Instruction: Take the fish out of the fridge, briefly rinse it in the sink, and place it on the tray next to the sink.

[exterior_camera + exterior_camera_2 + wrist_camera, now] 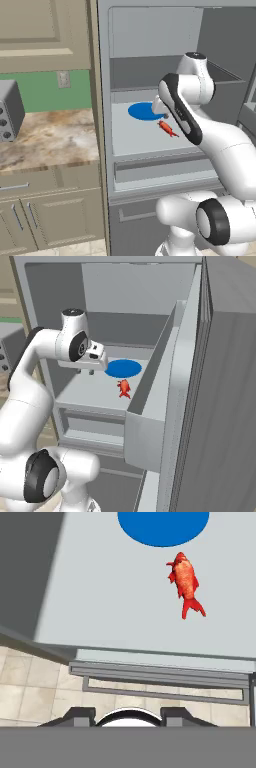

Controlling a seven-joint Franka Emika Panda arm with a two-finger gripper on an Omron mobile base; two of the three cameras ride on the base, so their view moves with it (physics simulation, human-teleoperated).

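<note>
my two-finger gripper (86, 372) near the shelf's front edge, fingers apart, holding nothing | one small red-orange fish (185, 583) lies on the pale shelf of the open grey steel fridge (150, 140) | just beyond, one blue round plate (145, 111) | progress: I judge pick, rinse, tray all pending

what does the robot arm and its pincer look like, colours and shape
The arm is glossy white with rounded, tube-like links and black bands and caps at the joints. The pincer sits under a boxy white hand, with two small dark fingertips. No cables show.
</note>
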